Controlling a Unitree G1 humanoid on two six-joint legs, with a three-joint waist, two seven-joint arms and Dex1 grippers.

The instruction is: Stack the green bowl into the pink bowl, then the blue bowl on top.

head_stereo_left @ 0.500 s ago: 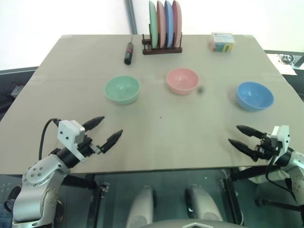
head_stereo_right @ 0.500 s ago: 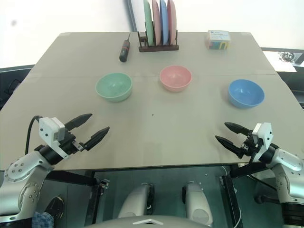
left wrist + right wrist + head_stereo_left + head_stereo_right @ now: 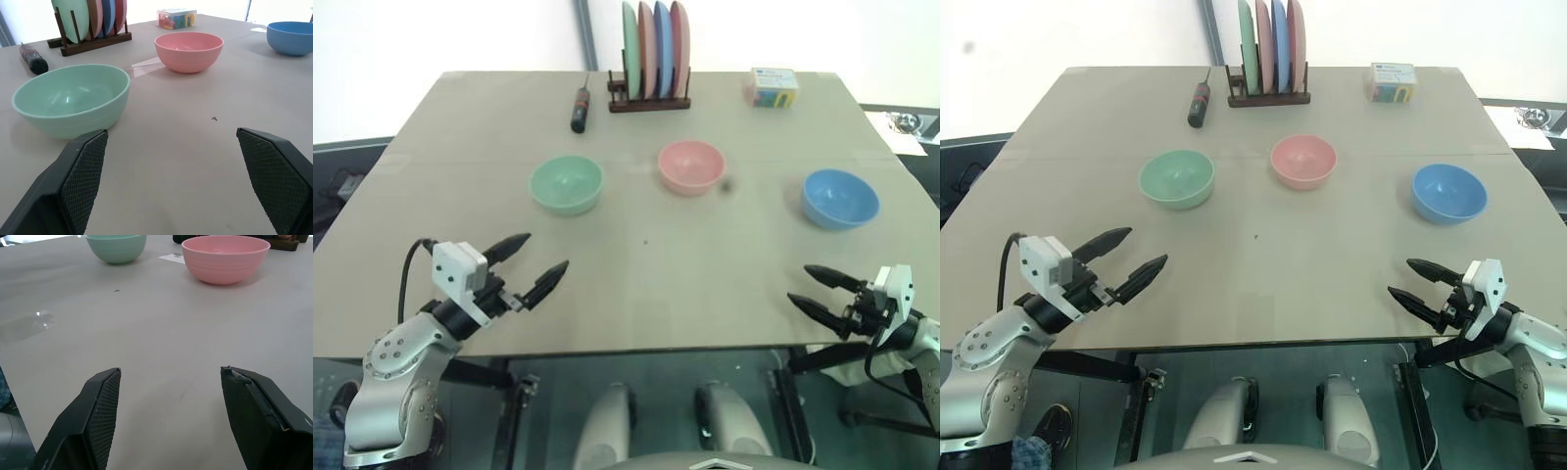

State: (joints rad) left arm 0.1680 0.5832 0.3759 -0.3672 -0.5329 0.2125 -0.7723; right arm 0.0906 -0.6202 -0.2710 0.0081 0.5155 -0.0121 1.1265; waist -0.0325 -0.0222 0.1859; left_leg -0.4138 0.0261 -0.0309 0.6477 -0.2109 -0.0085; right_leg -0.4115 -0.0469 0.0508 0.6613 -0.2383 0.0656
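Flanking the plate rack (image 3: 651, 59) (upright plates): screwdriver (image 3: 578, 106), box (image 3: 771, 86).

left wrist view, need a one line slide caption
Open left gripper facing the green bowl, with pink bowl and blue bowl beyond.

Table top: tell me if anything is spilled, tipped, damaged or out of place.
Nothing stands out. The green bowl, pink bowl and blue bowl sit upright and apart, none stacked yet. The plates stand in their rack, with a screwdriver lying flat beside it.
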